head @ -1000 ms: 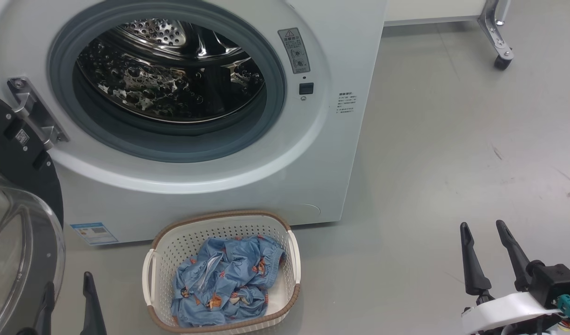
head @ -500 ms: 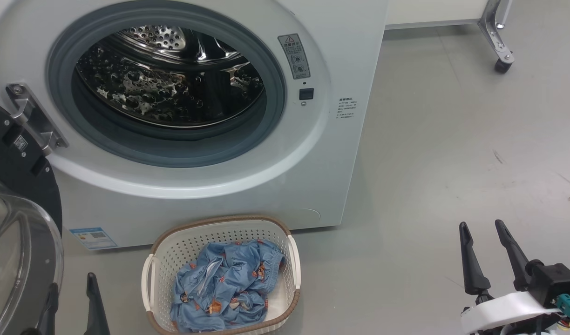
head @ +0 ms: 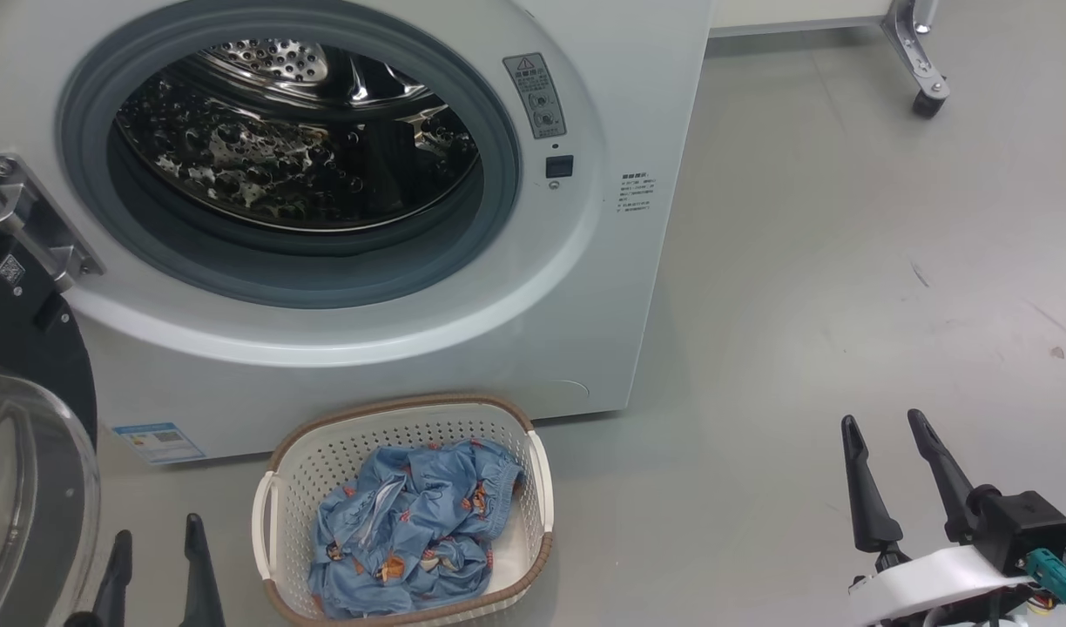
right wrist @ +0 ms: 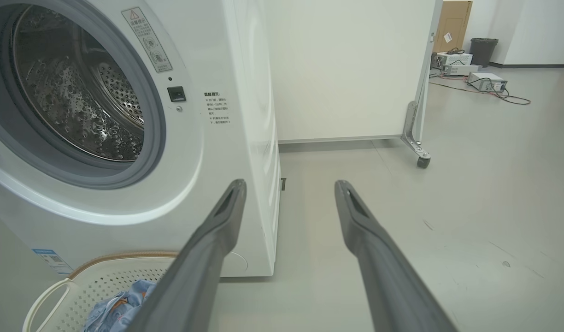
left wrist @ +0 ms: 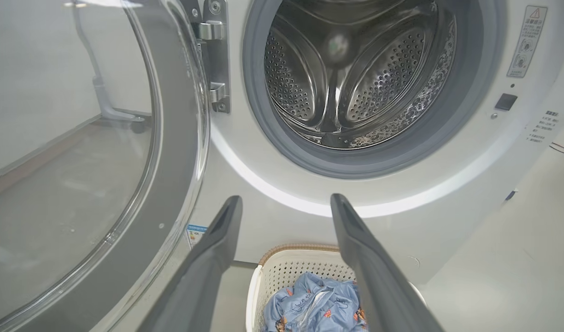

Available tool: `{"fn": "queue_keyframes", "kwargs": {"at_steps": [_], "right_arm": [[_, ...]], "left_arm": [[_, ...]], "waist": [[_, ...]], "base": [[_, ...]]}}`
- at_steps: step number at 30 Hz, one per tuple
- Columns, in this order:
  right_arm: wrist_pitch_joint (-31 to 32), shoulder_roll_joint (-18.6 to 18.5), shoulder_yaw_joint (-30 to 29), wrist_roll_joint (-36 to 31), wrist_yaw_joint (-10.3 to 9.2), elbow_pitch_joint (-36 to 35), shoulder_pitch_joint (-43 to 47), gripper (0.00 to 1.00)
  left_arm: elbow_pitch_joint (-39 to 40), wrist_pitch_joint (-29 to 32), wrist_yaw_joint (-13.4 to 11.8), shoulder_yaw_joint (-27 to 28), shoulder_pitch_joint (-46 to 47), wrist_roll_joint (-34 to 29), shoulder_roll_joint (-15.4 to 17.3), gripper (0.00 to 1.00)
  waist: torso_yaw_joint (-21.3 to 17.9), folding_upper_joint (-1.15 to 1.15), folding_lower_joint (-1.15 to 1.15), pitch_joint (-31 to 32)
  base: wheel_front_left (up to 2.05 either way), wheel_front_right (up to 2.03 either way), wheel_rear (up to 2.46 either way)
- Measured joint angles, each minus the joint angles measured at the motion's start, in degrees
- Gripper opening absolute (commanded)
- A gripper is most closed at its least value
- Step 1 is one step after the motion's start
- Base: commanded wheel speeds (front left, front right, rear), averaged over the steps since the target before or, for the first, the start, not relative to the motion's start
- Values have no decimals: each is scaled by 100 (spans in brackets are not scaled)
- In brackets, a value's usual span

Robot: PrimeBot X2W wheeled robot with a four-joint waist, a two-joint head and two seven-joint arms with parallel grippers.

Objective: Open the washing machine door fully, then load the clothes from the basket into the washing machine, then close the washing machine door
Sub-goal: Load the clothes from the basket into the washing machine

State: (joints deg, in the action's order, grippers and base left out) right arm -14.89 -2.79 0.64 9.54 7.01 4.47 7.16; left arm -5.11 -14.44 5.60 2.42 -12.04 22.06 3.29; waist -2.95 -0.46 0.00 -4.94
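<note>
The washing machine (head: 533, 287) has its round mouth uncovered, and the perforated steel drum (head: 298, 148) is seen behind the grey gasket (head: 315, 283). The washing machine door (head: 23, 435) is swung out wide at the left side of the machine. It hangs on the metal hinge (head: 28, 218) at the left edge of the mouth, and its clear glass bowl faces outward. The basket (head: 341, 453) stands on the grey floor (head: 803, 305) just in front of the machine's lower panel, below the mouth; whether it touches the panel I cannot tell. The clothes (head: 411, 531) lie crumpled inside the basket, light blue with small orange-brown figures. A blue sticker (head: 157, 441) sits on the machine's lower left corner, between the door and the basket. The left gripper (head: 157, 531) is low in front of the machine, between the door and the basket. Its two fingers are spread wide, hold nothing, and point toward the machine's front below the mouth. The right gripper (head: 883, 422) is well to the right of the machine, above the bare floor. Its fingers are also spread wide and hold nothing.
</note>
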Motion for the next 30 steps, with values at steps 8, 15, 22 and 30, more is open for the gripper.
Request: {"fn": "queue_keyframes", "kwargs": {"at_steps": [8,15,22,30], "right_arm": [[0,5,116,0,0,-112,-118,100],[0,21,188,0,0,-194,-331,100],[0,27,247,0,0,-293,-620,100],[0,42,407,18,0,-383,-979,100]], "left_arm": [[-197,225,43,-278,220,-176,-5,100],[-459,641,44,-314,600,-25,0,100],[-938,1269,87,-431,1120,274,48,100],[-1408,1982,130,-671,1769,279,419,100]], "waist": [[-126,0,0,-394],[-278,0,0,-806],[-502,0,0,-1330],[-763,0,0,-1970]], "base": [[0,0,0],[0,0,0],[0,0,0],[0,0,0]]}}
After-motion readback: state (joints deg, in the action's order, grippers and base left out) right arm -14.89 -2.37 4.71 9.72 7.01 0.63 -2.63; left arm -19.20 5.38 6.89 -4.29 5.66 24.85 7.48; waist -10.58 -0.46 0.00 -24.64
